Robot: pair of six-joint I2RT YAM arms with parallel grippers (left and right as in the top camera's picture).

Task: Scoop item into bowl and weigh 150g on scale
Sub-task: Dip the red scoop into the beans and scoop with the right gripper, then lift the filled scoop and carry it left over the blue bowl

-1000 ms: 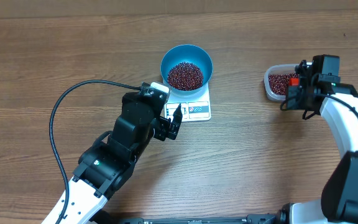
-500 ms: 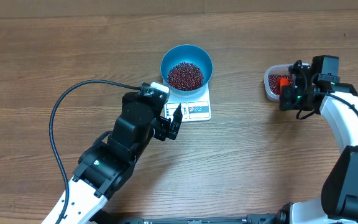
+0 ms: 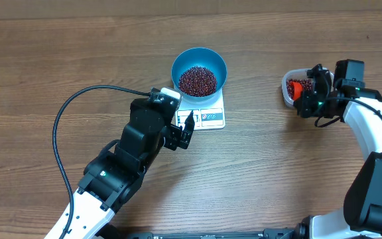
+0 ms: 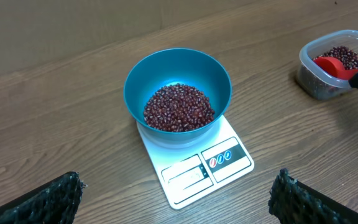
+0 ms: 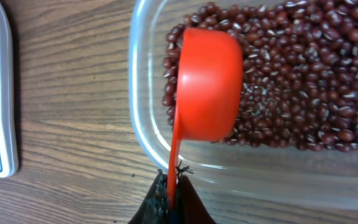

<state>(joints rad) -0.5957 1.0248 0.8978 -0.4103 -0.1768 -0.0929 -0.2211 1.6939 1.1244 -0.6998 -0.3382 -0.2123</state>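
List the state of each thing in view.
bowl: on scale, part filled with beans.
scale: under bowl, display unreadable.
tub: holds beans.
scoop: gripped by handle, head in tub.
left fingers: open, empty.
right fingers: shut on scoop handle.

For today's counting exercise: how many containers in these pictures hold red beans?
2: the round bright blue plastic bowl on the flat white kitchen scale, and the clear rounded plastic tub off to its right. None seems hidden.

Bowl (image 4: 166, 67) w/ beans (image 4: 179, 109) on scale (image 4: 197, 177); tub (image 4: 306, 73), red scoop (image 4: 328, 64) upper rt.
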